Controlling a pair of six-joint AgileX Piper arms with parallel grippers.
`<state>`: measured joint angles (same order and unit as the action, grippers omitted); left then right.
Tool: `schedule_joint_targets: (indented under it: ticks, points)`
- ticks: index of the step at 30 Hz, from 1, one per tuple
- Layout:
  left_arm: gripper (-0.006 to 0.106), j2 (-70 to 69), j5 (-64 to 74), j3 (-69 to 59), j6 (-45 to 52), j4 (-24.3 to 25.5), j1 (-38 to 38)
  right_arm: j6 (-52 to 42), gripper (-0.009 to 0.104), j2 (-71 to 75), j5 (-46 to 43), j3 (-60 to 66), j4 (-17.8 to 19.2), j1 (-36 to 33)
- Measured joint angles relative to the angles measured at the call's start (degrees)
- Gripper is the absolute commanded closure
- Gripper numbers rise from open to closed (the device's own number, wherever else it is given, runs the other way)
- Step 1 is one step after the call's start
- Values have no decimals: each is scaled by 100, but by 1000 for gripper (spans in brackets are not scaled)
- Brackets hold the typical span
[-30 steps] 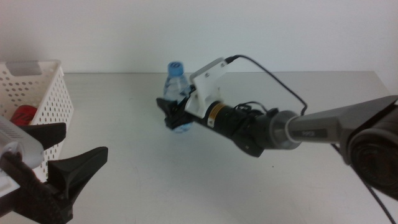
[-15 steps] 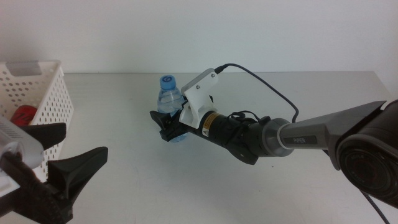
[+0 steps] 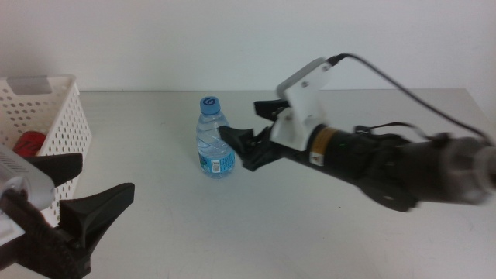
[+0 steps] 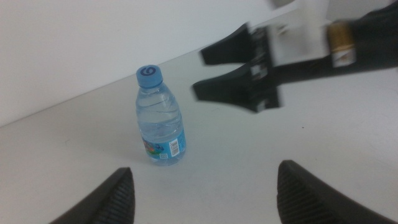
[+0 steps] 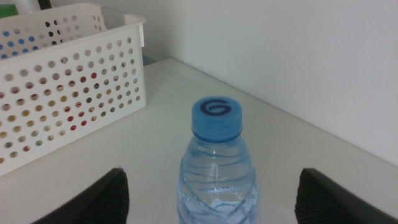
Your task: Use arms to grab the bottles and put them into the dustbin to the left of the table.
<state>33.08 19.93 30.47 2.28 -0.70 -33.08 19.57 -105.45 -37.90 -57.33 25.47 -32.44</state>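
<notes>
While the water bottle [image 3: 214,146] stands upright on the table [image 3: 155,225], cap up and free of any grip, the right gripper [image 3: 249,138] sits just beside it on its right, jaws spread and empty, pointing at the label. The left gripper [image 3: 85,186] waits higher near the front edge, also wide open, farther from the bottle. The dustbin [image 3: 58,116] lies well to the left, with bare tabletop between.

Plain white wall [image 3: 232,39] behind, pale grey-white tabletop [image 3: 232,232] meeting it, soft even light, faint shadows
</notes>
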Motion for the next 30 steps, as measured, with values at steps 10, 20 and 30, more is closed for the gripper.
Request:
schedule_joint_targets:
  ticks: [10, 20, 30]
  points:
    - [26, 0, 0, 0, 0, 0, 0, 979, 23, 3005, 2553, 1041, 547, 3]
    - [26, 0, 0, 0, 0, 0, 0, -23, 28, 5098, 5330, 1054, -751, 10]
    - [26, 0, 0, 0, 0, 0, 0, -2660, 28, 5666, 6342, 1054, -2760, 10]
